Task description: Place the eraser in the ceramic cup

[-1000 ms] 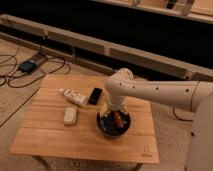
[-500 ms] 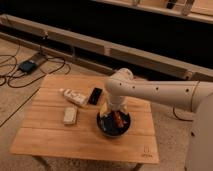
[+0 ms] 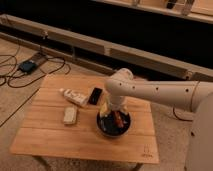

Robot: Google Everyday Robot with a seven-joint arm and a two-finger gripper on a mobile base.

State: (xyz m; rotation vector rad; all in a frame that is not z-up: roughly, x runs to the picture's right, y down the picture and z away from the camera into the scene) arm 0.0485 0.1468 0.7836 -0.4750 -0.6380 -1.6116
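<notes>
The eraser (image 3: 95,95) is a small flat black block lying on the wooden table (image 3: 55,137), left of my arm and just right of a white bottle. My white arm reaches in from the right and bends down over the black bowl (image 3: 114,126). The gripper (image 3: 112,109) hangs at the bowl's far rim, a short way right of the eraser and not touching it. The ceramic cup does not show; it may be hidden behind my arm.
A white tube-like bottle (image 3: 73,96) lies left of the eraser. A pale beige block (image 3: 70,115) lies in front of it. The bowl holds a reddish item (image 3: 119,120). Cables and a black box (image 3: 27,65) lie on the floor at left.
</notes>
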